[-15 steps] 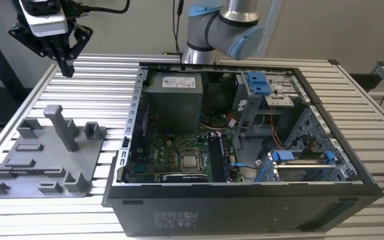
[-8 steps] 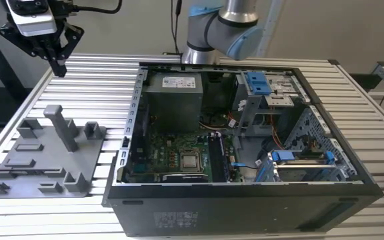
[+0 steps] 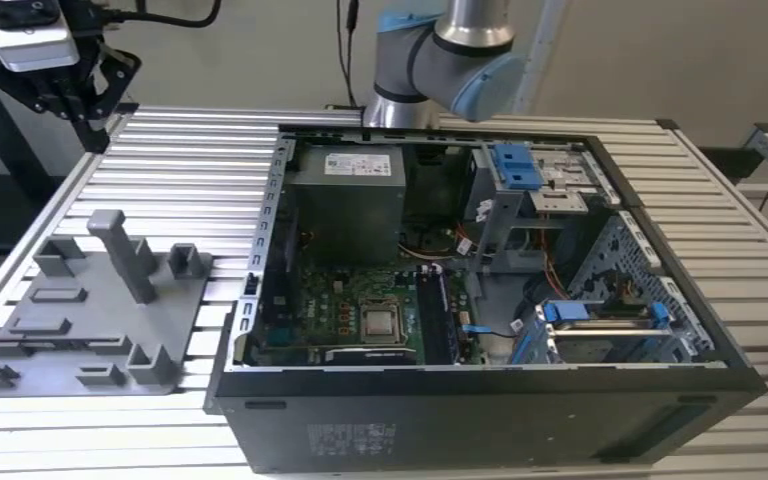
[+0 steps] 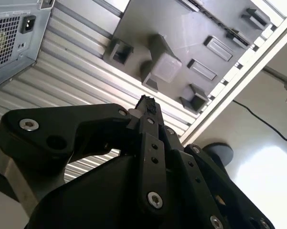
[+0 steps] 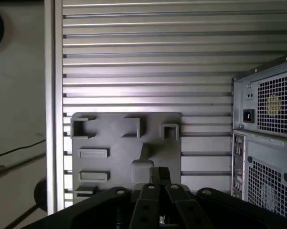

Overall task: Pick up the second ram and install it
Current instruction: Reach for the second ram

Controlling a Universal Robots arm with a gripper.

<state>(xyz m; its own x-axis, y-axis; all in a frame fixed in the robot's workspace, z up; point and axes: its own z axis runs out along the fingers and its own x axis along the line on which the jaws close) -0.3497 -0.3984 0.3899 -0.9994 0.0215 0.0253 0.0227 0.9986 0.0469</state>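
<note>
The pincer (image 4: 146,102), tips pressed together on nothing, hangs well above the grey holder (image 3: 84,300), near the desk (image 3: 197,150) edge at the exterior view's left. The open computer case (image 3: 491,420) stands just beside the holder. I cannot tell whether the second ram sits in the motherboard slots (image 3: 440,315).

Soft, even light in the exterior view. In the first wrist view glare bands the ribbed surface (image 5: 148,90); the end effector (image 5: 160,172) sits dark.
</note>
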